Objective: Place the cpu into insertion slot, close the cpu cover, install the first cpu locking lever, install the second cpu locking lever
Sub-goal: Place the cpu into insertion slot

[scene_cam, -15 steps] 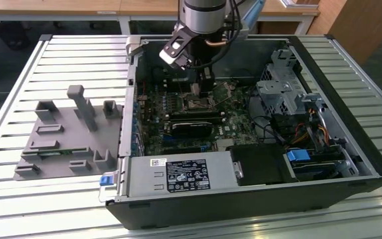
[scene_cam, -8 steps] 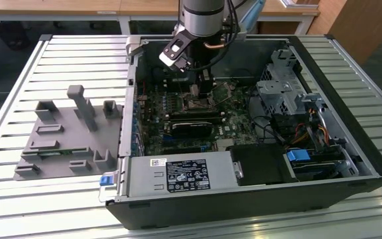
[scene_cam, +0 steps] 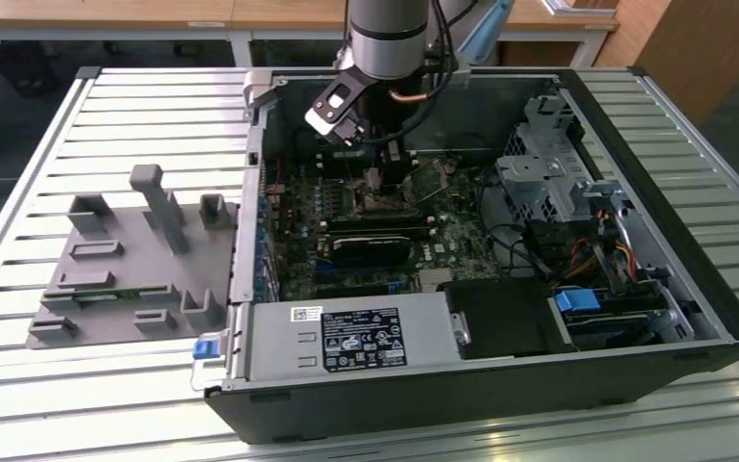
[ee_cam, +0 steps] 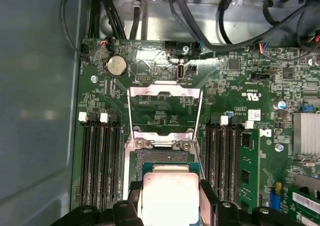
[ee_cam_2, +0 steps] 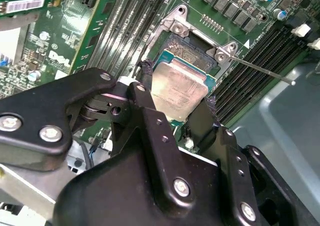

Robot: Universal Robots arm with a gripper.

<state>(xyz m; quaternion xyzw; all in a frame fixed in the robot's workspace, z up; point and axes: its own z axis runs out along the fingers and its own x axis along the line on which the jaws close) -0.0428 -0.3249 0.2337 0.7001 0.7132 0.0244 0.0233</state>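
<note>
Firmly, one end effector [ee_cam_2: 178, 84] pinches the single chip [ee_cam_2: 177, 93] between two fingers [ee_cam_2: 145, 76], partly over the one socket [ee_cam_2: 192, 48] mid circuit board [ee_cam: 95, 93]. One cover [ee_cam: 165, 91] is flipped open beside it.

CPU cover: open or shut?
Open: the thin silver metal frame cover is swung back beyond the dark square socket, its cut-out showing the green board.
</note>
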